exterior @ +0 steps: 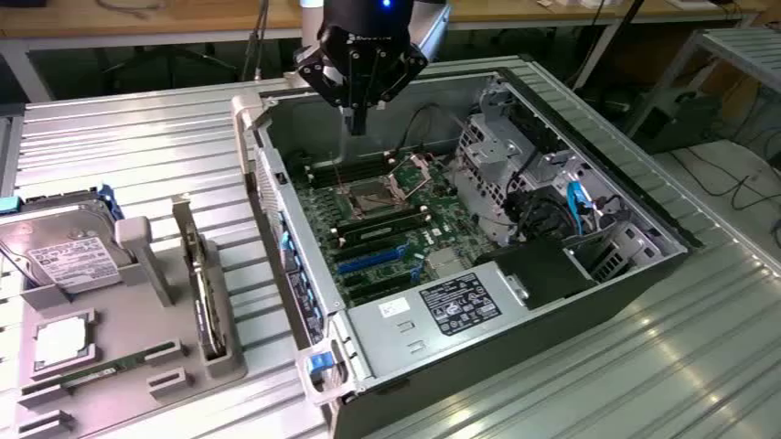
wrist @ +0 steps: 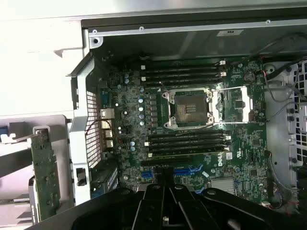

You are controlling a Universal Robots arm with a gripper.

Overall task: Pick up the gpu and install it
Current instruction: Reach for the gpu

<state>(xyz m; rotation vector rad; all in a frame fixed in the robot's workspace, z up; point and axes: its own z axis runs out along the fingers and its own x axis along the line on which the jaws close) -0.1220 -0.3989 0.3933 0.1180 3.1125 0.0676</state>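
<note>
The gpu [exterior: 201, 279], a thin green card, stands on edge in a grey holder [exterior: 219, 352] on the exterior view's left, outside the computer case. In the wrist view the gpu [wrist: 45, 177] appears as a green board beside the case's perforated rear wall. My gripper [exterior: 358, 123] hangs over the far end of the open case [exterior: 488, 320], above the motherboard [exterior: 379, 229] and well away from the gpu. Its fingers are shut together with nothing between them. In the wrist view the gripper [wrist: 165, 181] points down at the processor socket and memory slots.
A silver hard drive [exterior: 61, 256], a square chip [exterior: 61, 340] and a narrow memory stick [exterior: 91, 375] lie in the grey tray at the exterior view's left. Inside the case are the processor socket [wrist: 192, 108], memory slots [wrist: 184, 72], drive cages [exterior: 500, 155] and cables [exterior: 550, 215].
</note>
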